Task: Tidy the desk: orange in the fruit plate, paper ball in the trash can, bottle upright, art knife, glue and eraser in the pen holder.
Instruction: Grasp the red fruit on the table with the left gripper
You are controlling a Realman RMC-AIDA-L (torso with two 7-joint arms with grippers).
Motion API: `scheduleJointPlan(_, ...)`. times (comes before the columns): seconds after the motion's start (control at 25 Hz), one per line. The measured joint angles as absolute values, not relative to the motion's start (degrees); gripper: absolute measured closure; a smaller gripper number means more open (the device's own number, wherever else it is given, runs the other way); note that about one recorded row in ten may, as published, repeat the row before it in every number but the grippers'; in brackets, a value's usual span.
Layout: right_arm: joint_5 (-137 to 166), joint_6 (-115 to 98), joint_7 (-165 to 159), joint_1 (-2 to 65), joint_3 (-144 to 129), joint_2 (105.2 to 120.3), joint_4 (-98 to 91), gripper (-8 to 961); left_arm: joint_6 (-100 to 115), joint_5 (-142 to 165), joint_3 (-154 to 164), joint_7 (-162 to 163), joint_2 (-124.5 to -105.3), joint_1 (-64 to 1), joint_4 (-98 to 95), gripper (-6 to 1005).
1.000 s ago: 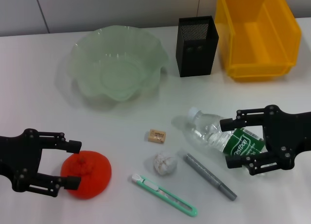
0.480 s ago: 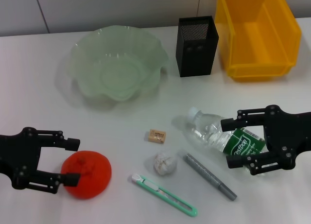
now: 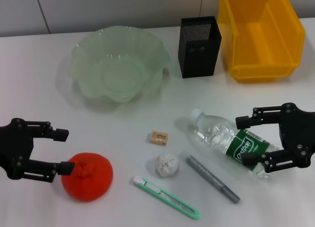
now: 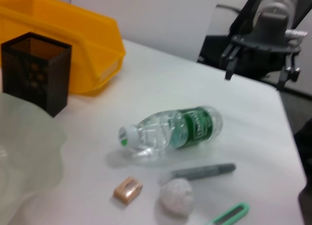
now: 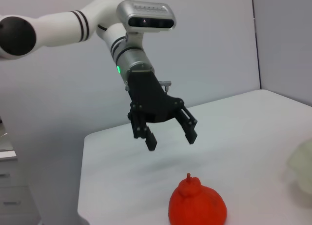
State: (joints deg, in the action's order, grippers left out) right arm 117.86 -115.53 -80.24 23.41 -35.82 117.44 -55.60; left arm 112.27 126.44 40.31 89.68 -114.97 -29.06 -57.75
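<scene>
Left gripper (image 3: 63,150): fingers spread, raised just left of the orange (image 3: 88,176), gripping nothing.
Right gripper (image 3: 244,141): fingers spread, at the base end of the bottle (image 3: 226,141), not clamped on it.
Bottle: lying on its side on the table (image 3: 39,79); long axis diagonal, white cap toward the pen holder (image 3: 199,46), base toward the right gripper.
Art knife (image 3: 166,197): flat, diagonal, at the near edge.
Glue (image 3: 212,178): grey stick, flat, roughly parallel to the knife.
Eraser (image 3: 159,137): between bottle cap and orange.
Paper ball (image 3: 167,165): just beside the glue.
Fruit plate (image 3: 118,64): green, nothing inside.
Yellow bin (image 3: 261,32): nothing visible inside.
</scene>
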Motion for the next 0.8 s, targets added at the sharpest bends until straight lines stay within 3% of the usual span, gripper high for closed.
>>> scheduleJointPlan(0.52, 117.94, -115.4, -81.5, 23.69, -35.77, 117.56, -56.23, 200, 105.13, 134.7, 40.82, 85.58, -118.18, -29.46, -55.06, 186)
scheduleJointPlan(0.8, 117.77, -115.68, -81.66, 23.41, -35.72, 117.8, -56.4, 202, 100.23, 134.81, 43.22, 83.49, -118.11, -29.97, -49.8, 200)
